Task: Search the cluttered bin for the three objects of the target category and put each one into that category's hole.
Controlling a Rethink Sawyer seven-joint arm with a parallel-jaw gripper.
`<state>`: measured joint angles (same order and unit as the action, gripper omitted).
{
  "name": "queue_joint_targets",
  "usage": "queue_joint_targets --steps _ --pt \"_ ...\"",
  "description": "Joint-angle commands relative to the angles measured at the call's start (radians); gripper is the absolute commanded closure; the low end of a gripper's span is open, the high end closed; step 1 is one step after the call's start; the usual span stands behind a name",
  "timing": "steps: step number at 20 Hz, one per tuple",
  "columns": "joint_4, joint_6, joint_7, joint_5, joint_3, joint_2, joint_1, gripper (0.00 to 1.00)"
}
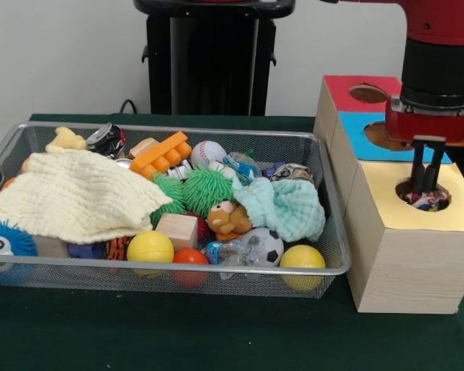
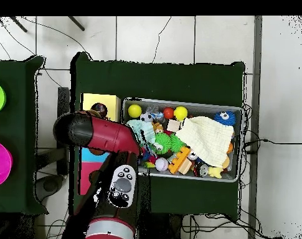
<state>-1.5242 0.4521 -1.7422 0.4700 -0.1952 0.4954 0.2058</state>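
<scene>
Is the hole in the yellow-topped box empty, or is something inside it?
Not empty: floral cloth shows inside the hole, under the pincer.

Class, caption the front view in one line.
Red-and-black gripper hangs over floral cloth in yellow-topped wooden box's hole, beside silver wire-mesh bin.

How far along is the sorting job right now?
Some floral cloth already lies in the yellow box's hole; how many pieces, I cannot tell. The gripper hangs at that hole, its fingers close together. No floral cloth shows in the wire basket, though the pale-yellow cloth could hide one.
</scene>
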Motion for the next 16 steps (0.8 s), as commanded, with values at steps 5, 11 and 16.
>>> queue_joint_targets --steps 5,11,16 --pt "-0.083 0.265 -0.213 -0.048 -0.045 0.088 0.011 1.0" --pt "-0.085 0.299 -0.204 -0.063 -0.064 0.13 0.013 1.0" --pt "-0.11 0.298 -0.159 -0.094 -0.084 0.155 0.01 1.0"
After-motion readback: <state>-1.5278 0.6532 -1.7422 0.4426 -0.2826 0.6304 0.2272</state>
